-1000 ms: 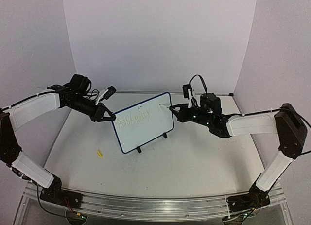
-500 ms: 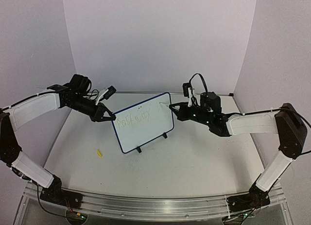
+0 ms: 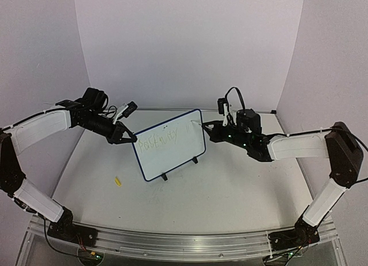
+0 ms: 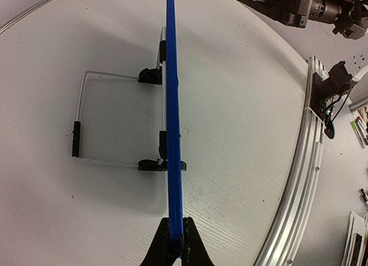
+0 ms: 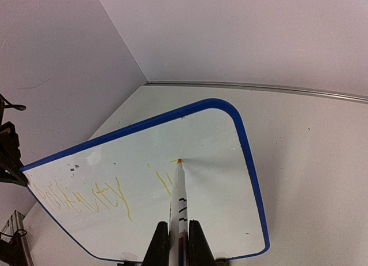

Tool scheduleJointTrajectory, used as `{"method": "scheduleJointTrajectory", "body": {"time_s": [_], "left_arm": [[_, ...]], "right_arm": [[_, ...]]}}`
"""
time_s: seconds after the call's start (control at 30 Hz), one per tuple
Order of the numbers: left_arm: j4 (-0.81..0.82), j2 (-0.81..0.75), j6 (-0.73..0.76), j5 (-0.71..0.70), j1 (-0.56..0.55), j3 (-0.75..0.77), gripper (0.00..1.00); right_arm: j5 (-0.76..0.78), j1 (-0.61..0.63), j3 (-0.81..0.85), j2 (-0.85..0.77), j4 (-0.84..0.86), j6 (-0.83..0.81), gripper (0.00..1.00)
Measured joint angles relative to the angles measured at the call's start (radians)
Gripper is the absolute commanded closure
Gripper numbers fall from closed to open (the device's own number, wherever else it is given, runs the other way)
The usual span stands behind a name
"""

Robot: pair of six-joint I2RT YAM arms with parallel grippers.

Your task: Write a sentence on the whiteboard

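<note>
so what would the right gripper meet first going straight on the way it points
The whiteboard: the marker in the right gripper points straight at its white face, tip seemingly touching, at the end of the sentence.

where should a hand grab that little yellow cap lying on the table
Probably across its short width, coming straight down from above: the yellow cap lies flat on the table, apart from the whiteboard, so only its long sides offer purchase.

Soft, even light is falling from above, casting only faint shadows beneath the whiteboard (image 3: 169,144) on the worktop (image 3: 230,191). The left wrist view is bending straight lines near its edges.
</note>
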Motion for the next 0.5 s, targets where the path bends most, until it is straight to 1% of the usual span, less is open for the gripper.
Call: {"method": "scheduleJointTrajectory", "body": {"time_s": [0.5], "left_arm": [[0.000,0.000,-0.006,0.000,0.000,0.001,1.00]], "right_arm": [[0.017,0.000,0.000,0.013,-0.013,0.006,1.00]]}}
